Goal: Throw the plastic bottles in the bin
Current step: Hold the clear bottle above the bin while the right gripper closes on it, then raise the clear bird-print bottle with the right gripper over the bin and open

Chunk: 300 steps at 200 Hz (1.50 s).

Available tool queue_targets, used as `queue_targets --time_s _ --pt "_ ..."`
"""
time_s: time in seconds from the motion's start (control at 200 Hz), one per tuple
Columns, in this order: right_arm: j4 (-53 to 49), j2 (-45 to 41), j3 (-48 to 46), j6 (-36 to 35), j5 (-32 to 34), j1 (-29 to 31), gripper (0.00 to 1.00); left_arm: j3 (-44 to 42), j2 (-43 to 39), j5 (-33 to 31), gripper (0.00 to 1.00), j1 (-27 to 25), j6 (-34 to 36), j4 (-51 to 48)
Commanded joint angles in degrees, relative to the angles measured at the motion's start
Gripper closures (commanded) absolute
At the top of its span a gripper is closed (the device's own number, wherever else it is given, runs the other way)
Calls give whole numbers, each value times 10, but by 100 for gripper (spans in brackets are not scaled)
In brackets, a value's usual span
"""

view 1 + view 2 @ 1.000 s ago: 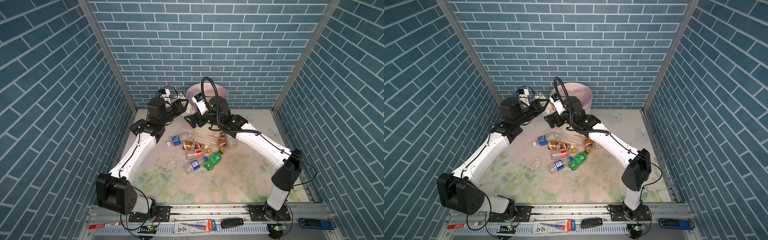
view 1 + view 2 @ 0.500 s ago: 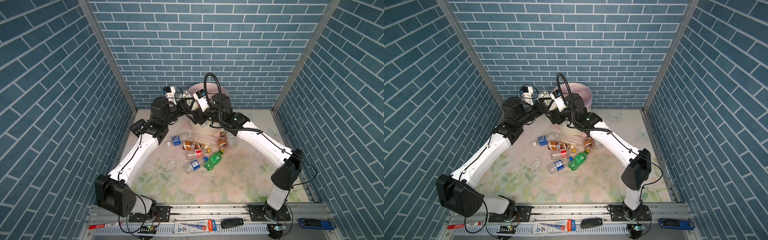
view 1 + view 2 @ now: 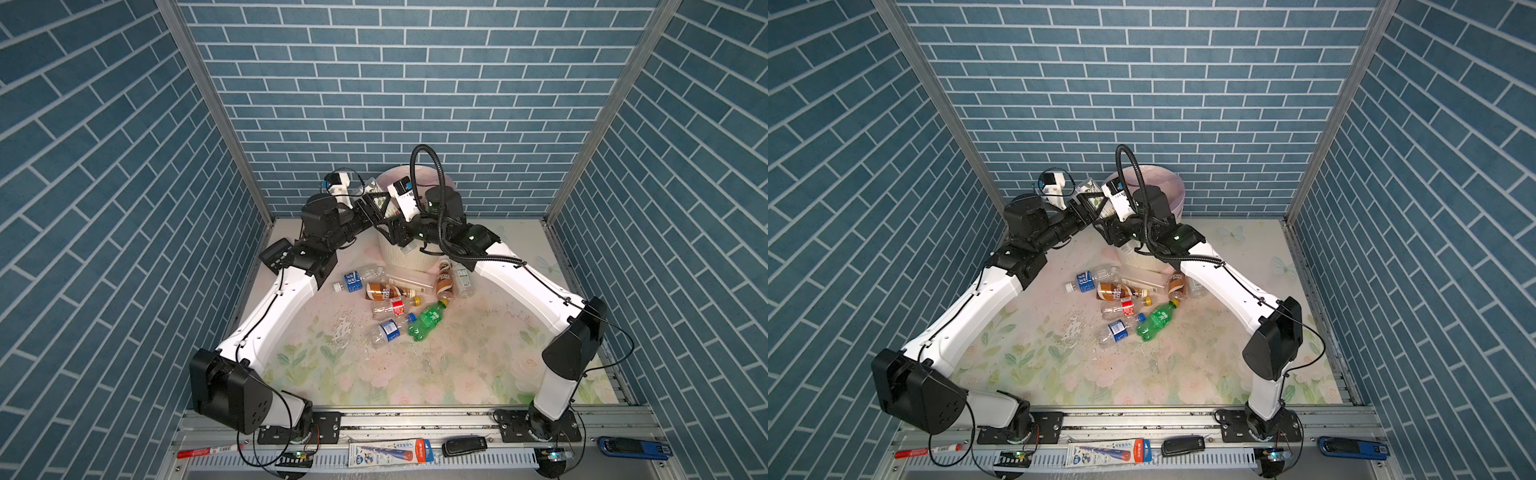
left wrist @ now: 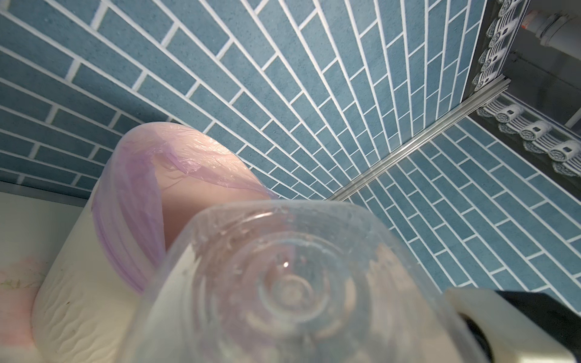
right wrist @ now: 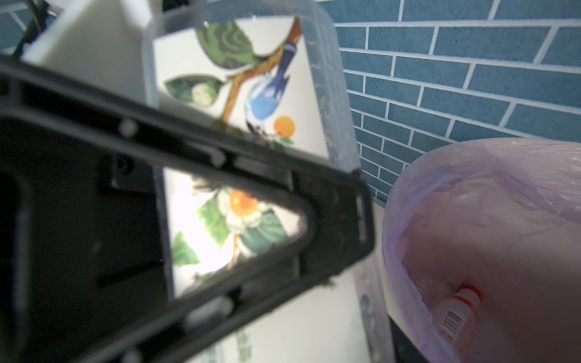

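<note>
Both arms reach from the near edge to the far middle, where we see them meet in an arch before the bin (image 3: 409, 262). The left gripper (image 3: 376, 204) tilts upward with a clear square bottle (image 5: 251, 78) between its fingers, raised just left of the bin's lilac-lined rim. Whether the fingers press it, we cannot tell. The right gripper (image 3: 395, 235) sits just below; its jaws are hidden, so we cannot tell how they stand. The bottle's label shows a blue bird, green leaves and orange fruit, and its green writing is blurred. A red-capped bottle (image 5: 457, 314) bearing a barcode lies in the bin. Loose bottles (image 3: 384, 291) lie on the floral mat (image 3: 457, 374) just near of the bin.
</note>
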Motion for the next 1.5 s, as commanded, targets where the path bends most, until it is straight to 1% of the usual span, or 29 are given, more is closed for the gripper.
queue_targets --time_s 0.0,0.34,0.48,0.59,0.675,0.74,0.815,0.88,1.03,1.185,1.24,1.305,1.385,1.495 --pt "26 -12 -22 20 7 -10 52 3 -11 -8 25 -4 -12 12" --pt "40 -38 -55 29 11 -21 54 37 -17 -36 1 16 -13 -13" --pt "35 -54 -50 19 16 -32 54 64 -25 -43 1 21 15 -37" --pt "32 -65 -26 7 23 -49 55 82 -37 -50 1 21 46 -61" --pt "26 -70 2 -8 37 -62 55 76 -50 -50 1 20 63 -51" --pt "29 -76 24 -25 62 -71 55 71 -56 -38 1 20 70 -36" --pt "47 -85 46 -41 77 -85 55 74 -56 -22 1 17 80 -29" --pt "61 -94 67 -54 110 -96 55 81 -55 -11 1 12 94 -30" --pt "138 -129 81 -70 155 -126 56 94 -54 4 1 -7 134 -36" --pt "193 -145 99 -76 177 -150 57 93 -53 14 1 -14 153 -37" --pt "206 -138 104 -74 176 -156 57 89 -53 13 1 -14 156 -38" --pt "191 -112 124 -59 169 -160 57 84 -54 11 1 -14 157 -37" --pt "142 -59 162 -26 148 -160 57 78 -55 8 1 -14 157 -37" --pt "53 31 228 43 118 -159 55 77 -54 5 1 -14 161 -42"
